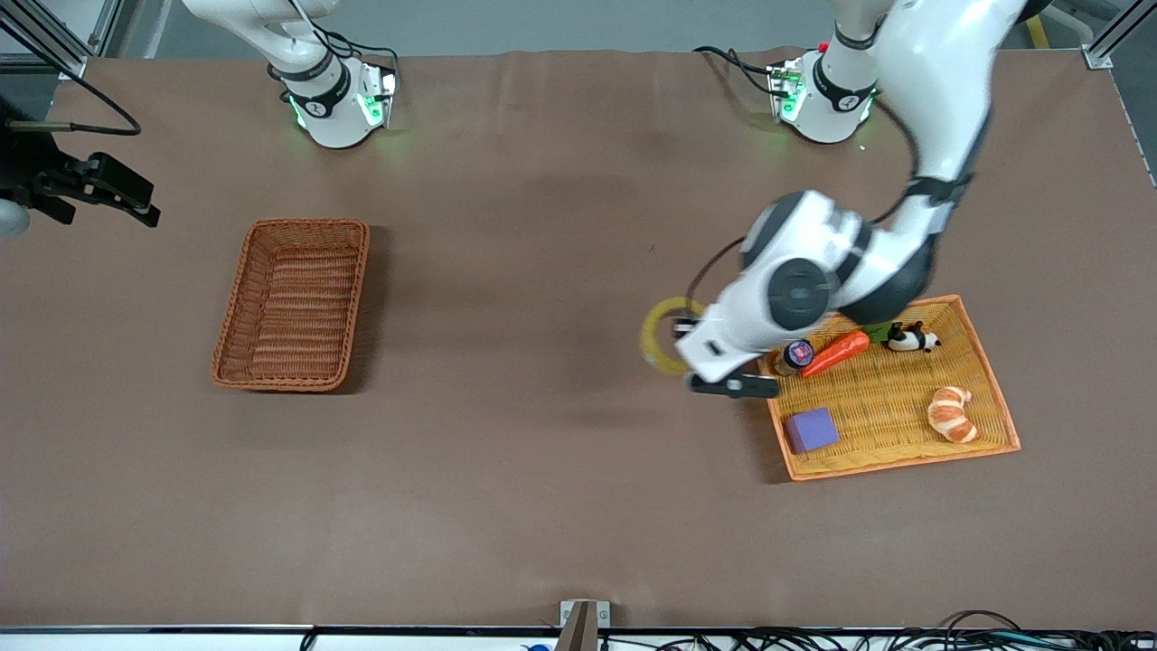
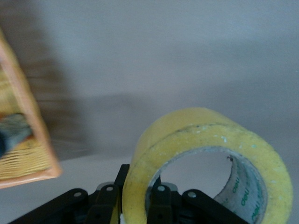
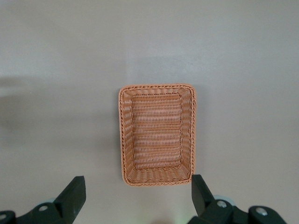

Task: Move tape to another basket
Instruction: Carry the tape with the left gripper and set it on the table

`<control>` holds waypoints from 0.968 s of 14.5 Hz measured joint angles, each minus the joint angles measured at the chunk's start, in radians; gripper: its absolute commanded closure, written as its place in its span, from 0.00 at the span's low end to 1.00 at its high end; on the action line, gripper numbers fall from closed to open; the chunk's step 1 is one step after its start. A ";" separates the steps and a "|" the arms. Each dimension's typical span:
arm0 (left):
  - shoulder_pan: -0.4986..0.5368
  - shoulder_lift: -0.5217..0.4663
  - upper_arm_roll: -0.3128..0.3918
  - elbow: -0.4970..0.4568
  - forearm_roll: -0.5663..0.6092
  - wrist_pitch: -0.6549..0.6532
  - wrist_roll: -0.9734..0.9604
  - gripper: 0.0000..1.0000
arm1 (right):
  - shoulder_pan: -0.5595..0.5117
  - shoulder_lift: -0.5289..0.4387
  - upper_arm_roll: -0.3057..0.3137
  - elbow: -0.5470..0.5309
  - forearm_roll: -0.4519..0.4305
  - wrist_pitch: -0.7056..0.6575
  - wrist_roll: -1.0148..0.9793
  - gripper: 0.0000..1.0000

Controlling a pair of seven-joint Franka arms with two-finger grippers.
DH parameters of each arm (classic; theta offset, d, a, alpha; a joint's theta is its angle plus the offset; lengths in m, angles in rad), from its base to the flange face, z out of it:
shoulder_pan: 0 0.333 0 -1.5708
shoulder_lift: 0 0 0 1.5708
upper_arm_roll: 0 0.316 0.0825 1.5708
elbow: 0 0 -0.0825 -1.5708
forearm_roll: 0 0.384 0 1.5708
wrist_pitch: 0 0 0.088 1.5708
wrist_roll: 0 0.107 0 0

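Note:
My left gripper (image 1: 684,333) is shut on the rim of the tape (image 1: 662,336), a yellowish ring held roughly flat in the air over the bare table, just beside the flat tray's edge toward the right arm's end. In the left wrist view the tape (image 2: 205,135) fills the lower part, with my left gripper (image 2: 138,189) pinching its wall. The reddish-brown basket (image 1: 354,298) stands empty toward the right arm's end of the table. My right gripper (image 1: 126,201) is open and empty, up in the air at that end; its wrist view looks down on the basket (image 3: 158,87) past the gripper (image 3: 138,193).
A flat orange-yellow tray (image 1: 904,398) at the left arm's end holds a carrot (image 1: 836,353), a small bottle (image 1: 795,354), a panda toy (image 1: 913,339), a croissant (image 1: 952,414) and a purple block (image 1: 811,429). The tray's corner (image 2: 28,154) shows in the left wrist view.

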 measured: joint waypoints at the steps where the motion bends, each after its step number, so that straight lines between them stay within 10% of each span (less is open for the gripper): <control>1: -0.051 0.046 0.007 0.043 0.031 0.002 -0.049 1.00 | 0.002 0.000 0.000 0.000 0.000 0.000 0.000 0.00; 7: -0.406 0.268 0.197 0.243 0.062 0.157 -0.186 0.94 | 0.003 0.000 -0.003 -0.001 0.000 -0.004 0.001 0.00; 14: -0.481 0.369 0.205 0.344 0.017 0.302 -0.198 0.67 | 0.002 0.004 -0.011 -0.010 0.000 0.009 0.001 0.00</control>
